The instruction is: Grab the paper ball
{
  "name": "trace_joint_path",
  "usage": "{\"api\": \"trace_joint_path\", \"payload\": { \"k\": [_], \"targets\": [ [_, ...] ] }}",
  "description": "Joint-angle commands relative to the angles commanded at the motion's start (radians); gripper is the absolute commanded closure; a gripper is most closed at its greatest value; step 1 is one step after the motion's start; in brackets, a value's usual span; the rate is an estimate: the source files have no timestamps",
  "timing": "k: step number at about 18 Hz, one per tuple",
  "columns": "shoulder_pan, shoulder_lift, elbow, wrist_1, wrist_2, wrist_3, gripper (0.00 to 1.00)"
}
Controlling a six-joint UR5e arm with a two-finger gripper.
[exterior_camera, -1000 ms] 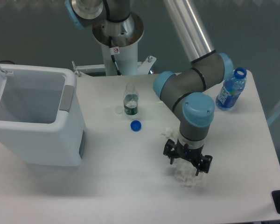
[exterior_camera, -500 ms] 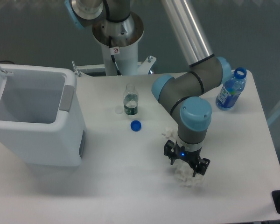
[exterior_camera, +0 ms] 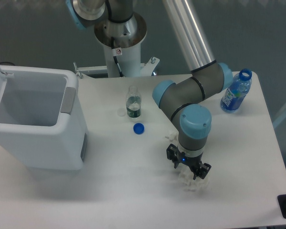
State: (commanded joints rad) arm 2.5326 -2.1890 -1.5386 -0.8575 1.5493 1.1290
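Your gripper hangs right over the paper ball, fingers spread apart and straddling the top of the wad, which sits on the tabletop toward the near right. Nothing is clamped yet, and the ball looks to be resting on the surface, so by my read you're at the grasp itself: the approach is done, the close and the lift are left. A smaller white wad peeks out just behind the arm; don't mix the two. Writing? Little to read: the blue water bottle at the far right has a label too small to make out, and the robot base carries a small red warning sticker.
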Motion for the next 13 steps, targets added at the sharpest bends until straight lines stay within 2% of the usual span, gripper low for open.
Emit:
{"api": "trace_joint_path", "payload": {
  "k": [2,9,13],
  "targets": [
    [0.002,0.002,0.000,0.000,-0.002,0.000,0.99],
    [0.003,0.015,0.002,-0.002,-0.005,-0.003,1.00],
    [0.003,0.047,0.017,-0.005,-0.003,-0.043,1.00]
  ]
}}
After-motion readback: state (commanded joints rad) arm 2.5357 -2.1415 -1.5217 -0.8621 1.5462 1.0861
